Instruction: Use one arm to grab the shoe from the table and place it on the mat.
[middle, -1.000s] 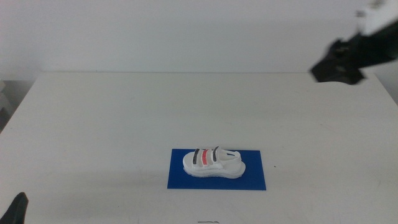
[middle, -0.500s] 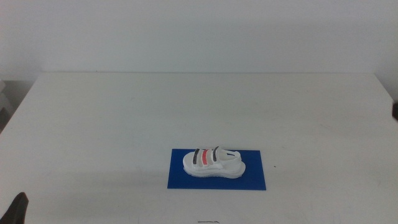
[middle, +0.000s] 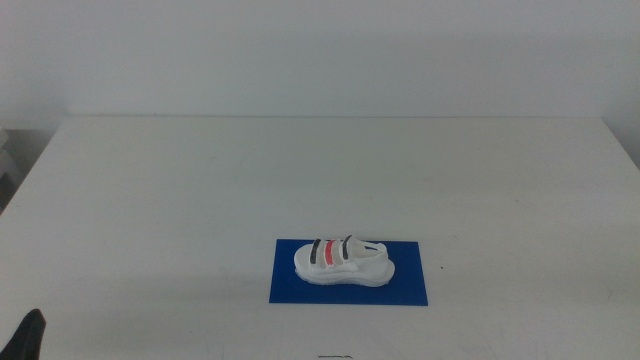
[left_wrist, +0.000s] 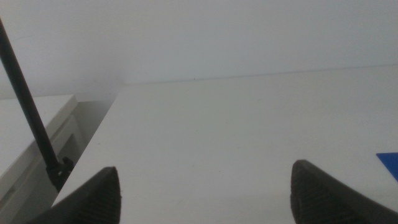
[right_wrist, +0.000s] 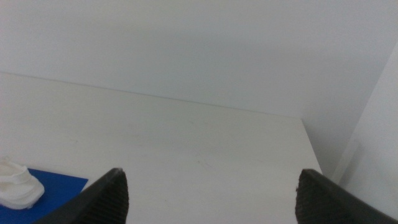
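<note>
White shoe (middle: 341, 260) rests on blue mat (middle: 410, 285); both end effectors open

The shoe (middle: 343, 261) lies on the mat (middle: 410, 285), which sits toward the worktop's (middle: 200, 190) six o'clock edge.

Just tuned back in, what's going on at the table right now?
Nothing is being handled. The shoe lies on the blue mat near the table's front, so the placing looks done. The right tool is off to the right, jaws open and empty. The left tool waits open at the front left corner.
</note>
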